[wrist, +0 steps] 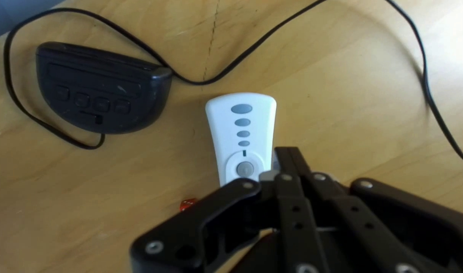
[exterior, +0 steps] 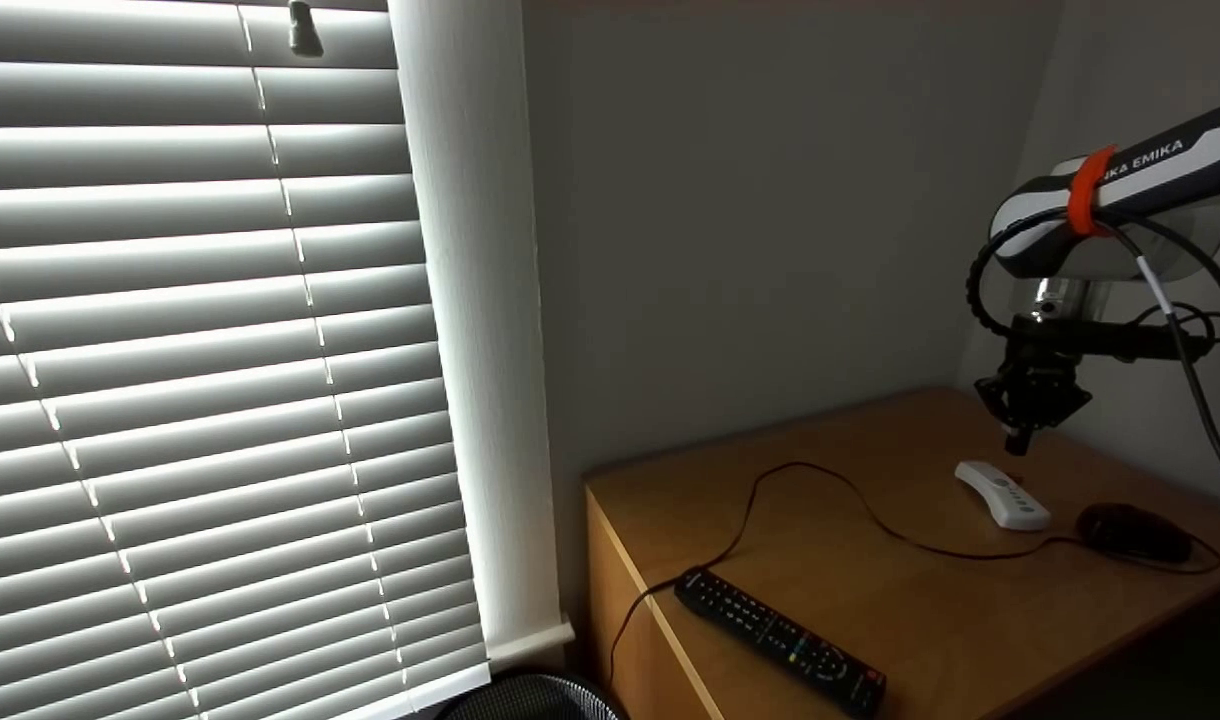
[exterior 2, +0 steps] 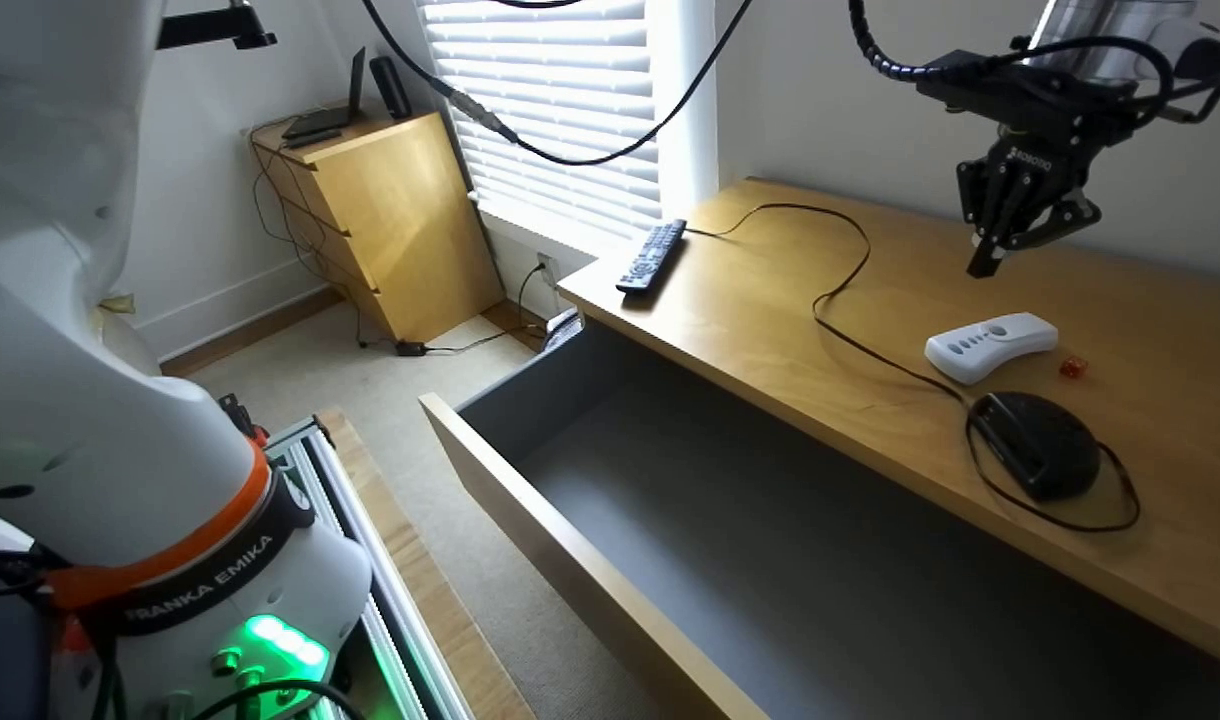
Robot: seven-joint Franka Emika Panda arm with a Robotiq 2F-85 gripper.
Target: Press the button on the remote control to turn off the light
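Observation:
The white remote control (exterior: 1005,497) lies face up on the wooden dresser top, and it also shows in an exterior view (exterior 2: 992,345). In the wrist view the remote control (wrist: 242,132) shows several grey oval buttons and a round grey button (wrist: 245,169). Its lower end is hidden behind the gripper there. My gripper (exterior: 1017,440) is shut with its fingertips together and nothing between them. It hangs above the remote control, apart from it, in both exterior views (exterior 2: 986,260). In the wrist view the fingertips (wrist: 288,155) appear just right of the round button. No lamp is in view.
A dark rounded device (exterior 2: 1038,443) with a black cord (exterior 2: 870,365) lies close beside the remote control. A small red die (exterior 2: 1073,367) is near it. A long black remote (exterior: 780,640) lies near the dresser's edge. A drawer (exterior 2: 570,560) stands open below the top.

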